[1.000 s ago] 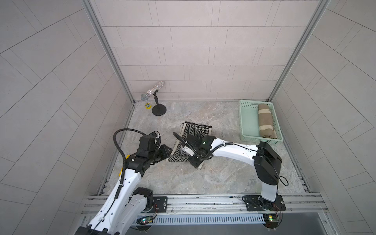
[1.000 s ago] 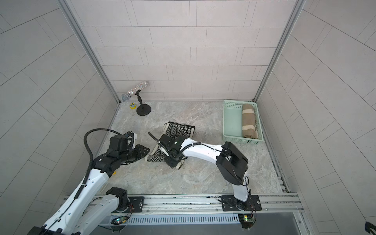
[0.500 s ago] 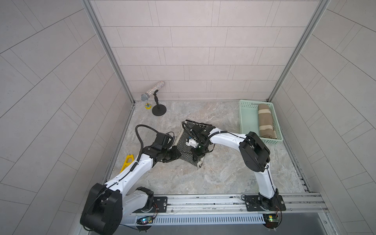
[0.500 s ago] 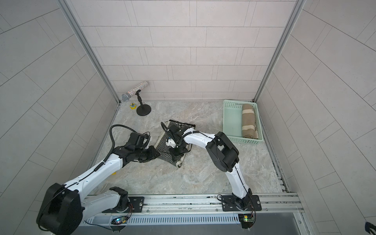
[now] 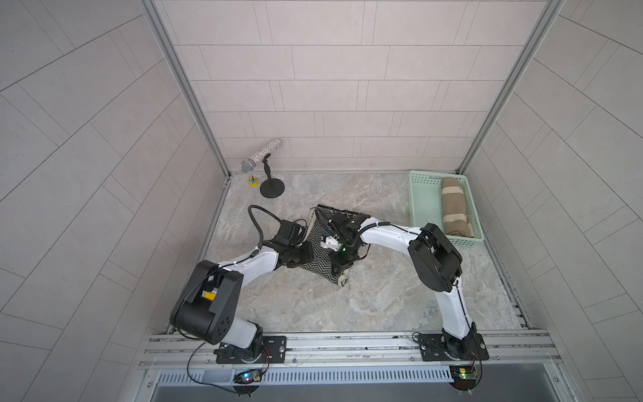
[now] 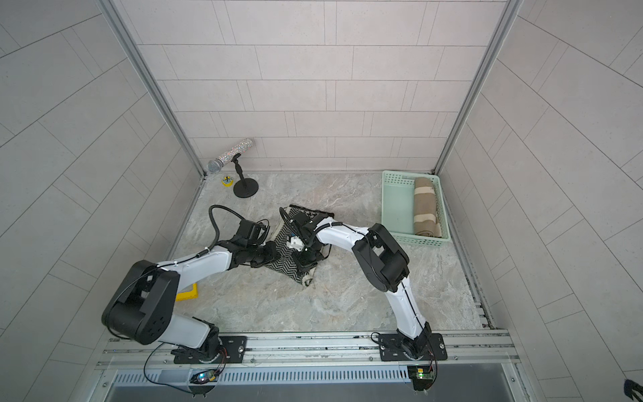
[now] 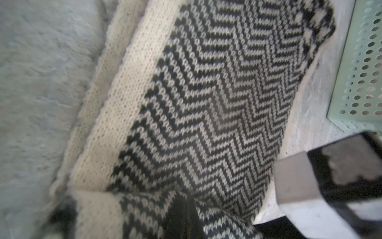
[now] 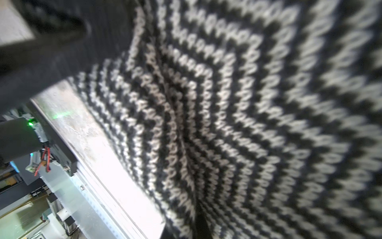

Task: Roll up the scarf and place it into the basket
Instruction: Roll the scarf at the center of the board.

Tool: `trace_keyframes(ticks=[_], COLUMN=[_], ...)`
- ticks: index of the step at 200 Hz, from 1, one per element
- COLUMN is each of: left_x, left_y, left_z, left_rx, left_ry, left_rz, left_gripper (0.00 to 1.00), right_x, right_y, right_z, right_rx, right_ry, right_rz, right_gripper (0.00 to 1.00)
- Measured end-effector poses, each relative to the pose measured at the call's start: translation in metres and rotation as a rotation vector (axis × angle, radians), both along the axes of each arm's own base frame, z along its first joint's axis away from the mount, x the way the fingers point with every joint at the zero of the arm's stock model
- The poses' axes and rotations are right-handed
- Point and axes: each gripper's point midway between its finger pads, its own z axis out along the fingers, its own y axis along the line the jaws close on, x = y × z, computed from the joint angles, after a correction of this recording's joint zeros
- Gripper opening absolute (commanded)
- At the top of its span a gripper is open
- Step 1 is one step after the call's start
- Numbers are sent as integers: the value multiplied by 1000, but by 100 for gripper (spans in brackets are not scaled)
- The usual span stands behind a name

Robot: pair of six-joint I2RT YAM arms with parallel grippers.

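On marbled counter [image 5: 382, 296], well apart from basket [image 5: 422, 178], clenching left end effector [image 5: 309, 252] on zigzag scarf [image 5: 320, 237] edge; resting right end effector [image 5: 342, 264] on it, grip impossible to tell.

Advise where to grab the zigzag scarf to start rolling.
Pinch the cream border along the edge of the scarf facing the left arm, coming in low from that side. The scarf lies flat, so its middle offers nothing to bite; the layered edge should give the jaws a lip. The left gripper is shut there.
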Motion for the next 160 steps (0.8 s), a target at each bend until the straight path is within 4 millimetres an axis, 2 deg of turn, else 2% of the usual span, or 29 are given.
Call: trace_keyframes(ticks=[31, 56, 71, 98, 110, 134, 160], left_x=[6, 13, 16, 20, 21, 22, 21], left_y=[0, -1, -3, -7, -9, -10, -13], left_z=[-10, -15, -17, -17, -17, -17, -17], left_rx=[0, -11, -23, -44, -52, -60, -72], left_ry=[3, -8, -14, -29, -33, -35, -33], left_rz=[8, 12, 9, 1, -3, -7, -16], left_gripper=[0, 0, 0, 0, 0, 0, 0], right_x=[3, 2, -1, -9, -11, -9, -17], right_y=[-18, -34, -43, -61, -65, -73, -59], right_z=[7, 16, 11, -12, -12, 8, 53], right_rx=[-49, -70, -89, -151, -166, -205, -178], right_ry=[-91, -162, -178, -179, -202, -336, -571], right_rz=[-21, -40, -47, -58, -58, -51, 22], right_gripper=[33, 35, 34, 34, 35, 45, 55])
